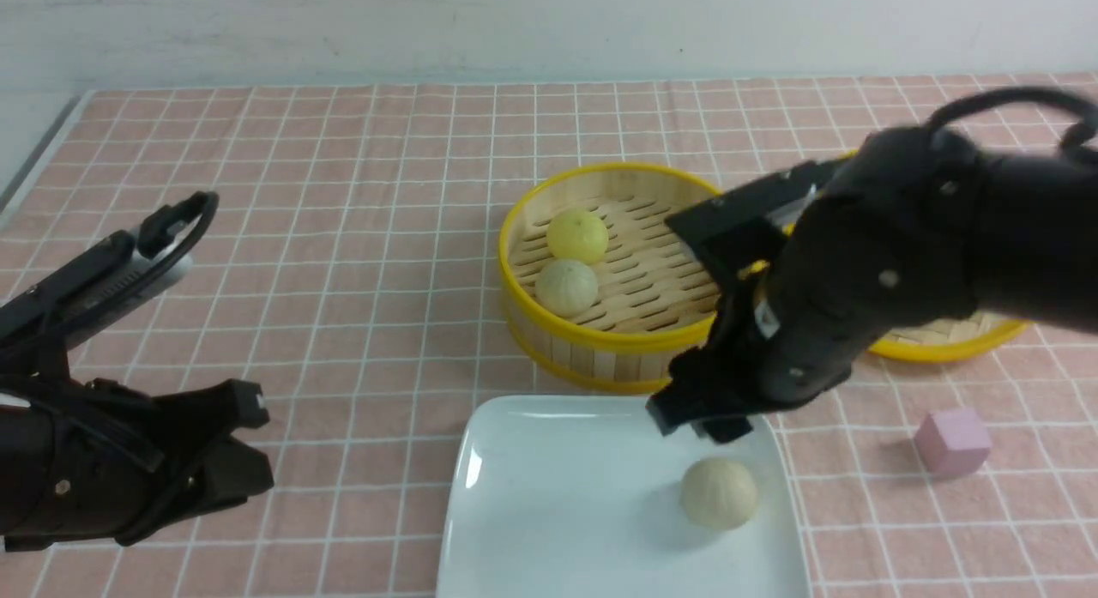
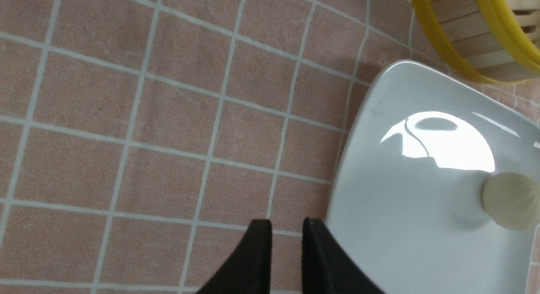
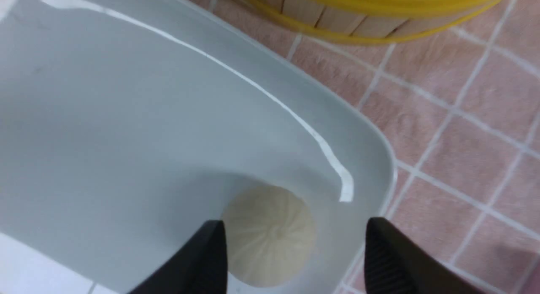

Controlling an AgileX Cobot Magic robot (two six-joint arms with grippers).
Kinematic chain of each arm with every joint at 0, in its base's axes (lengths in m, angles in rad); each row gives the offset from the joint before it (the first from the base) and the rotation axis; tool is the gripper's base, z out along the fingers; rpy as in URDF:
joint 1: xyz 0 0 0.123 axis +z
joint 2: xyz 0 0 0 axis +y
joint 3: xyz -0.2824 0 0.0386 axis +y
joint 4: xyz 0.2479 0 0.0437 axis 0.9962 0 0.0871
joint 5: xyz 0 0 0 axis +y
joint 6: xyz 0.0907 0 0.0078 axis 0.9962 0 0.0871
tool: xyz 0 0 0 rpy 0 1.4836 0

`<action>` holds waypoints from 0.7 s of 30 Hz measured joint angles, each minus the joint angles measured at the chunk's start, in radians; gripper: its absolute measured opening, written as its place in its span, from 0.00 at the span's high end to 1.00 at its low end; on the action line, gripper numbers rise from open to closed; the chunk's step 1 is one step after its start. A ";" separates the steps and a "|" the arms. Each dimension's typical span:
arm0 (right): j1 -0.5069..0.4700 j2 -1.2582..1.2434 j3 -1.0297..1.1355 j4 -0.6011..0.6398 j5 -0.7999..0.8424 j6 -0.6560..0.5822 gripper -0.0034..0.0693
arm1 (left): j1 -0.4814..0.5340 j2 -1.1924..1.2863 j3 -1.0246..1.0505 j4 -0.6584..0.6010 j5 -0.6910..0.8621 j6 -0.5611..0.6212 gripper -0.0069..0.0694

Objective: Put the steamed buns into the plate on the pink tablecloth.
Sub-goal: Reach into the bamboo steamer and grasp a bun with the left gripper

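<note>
A glossy white plate (image 1: 532,495), square with rounded corners and a raised rim, lies on the pink tablecloth (image 1: 343,238), a soft cloth crossed by thin white lines. One matte beige bun (image 1: 719,493), round with fine pleats meeting at its crown, sits in the plate near the right rim. The right gripper (image 3: 293,260) hangs just above it with its ribbed black fingers spread wide on either side, gripping nothing. A yellow bun (image 1: 577,235) and a second beige bun (image 1: 566,287) touch each other on the slatted floor of the round steamer (image 1: 600,345), bamboo with yellow rims, just behind the plate.

The left gripper (image 2: 287,243) hovers over bare cloth beside the plate, its smooth fingers only narrowly apart and empty. The right arm covers the steamer's right side and most of a woven lid (image 1: 944,341). The plate's near edge is cut off. A pink cube (image 1: 952,442) sits to the right.
</note>
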 joint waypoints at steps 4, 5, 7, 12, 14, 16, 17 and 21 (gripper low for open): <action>0.000 -0.105 -0.044 -0.009 0.145 -0.077 0.62 | 0.000 0.000 0.000 0.012 -0.003 0.023 0.72; 0.000 -0.176 -0.048 -0.027 0.232 -0.109 0.78 | 0.000 0.000 0.000 0.021 -0.013 0.042 0.72; 0.000 -0.255 -0.047 -0.055 0.291 -0.122 0.93 | 0.000 0.000 0.000 0.024 -0.026 0.054 0.72; 0.000 -0.417 -0.016 -0.092 0.307 -0.130 0.97 | 0.000 0.011 -0.023 0.029 -0.018 0.068 0.75; 0.000 -0.546 0.056 -0.098 0.315 -0.132 0.97 | 0.000 0.040 -0.066 0.029 0.025 0.072 0.83; 0.000 -0.618 0.123 -0.104 0.323 -0.132 0.97 | -0.007 0.066 -0.099 0.021 0.060 0.081 0.88; 0.000 -0.662 0.164 -0.105 0.327 -0.132 0.97 | -0.018 0.085 -0.118 0.014 0.072 0.089 0.90; 0.000 -0.820 0.327 -0.122 0.315 -0.132 0.97 | -0.115 0.183 -0.203 -0.013 0.079 0.103 0.91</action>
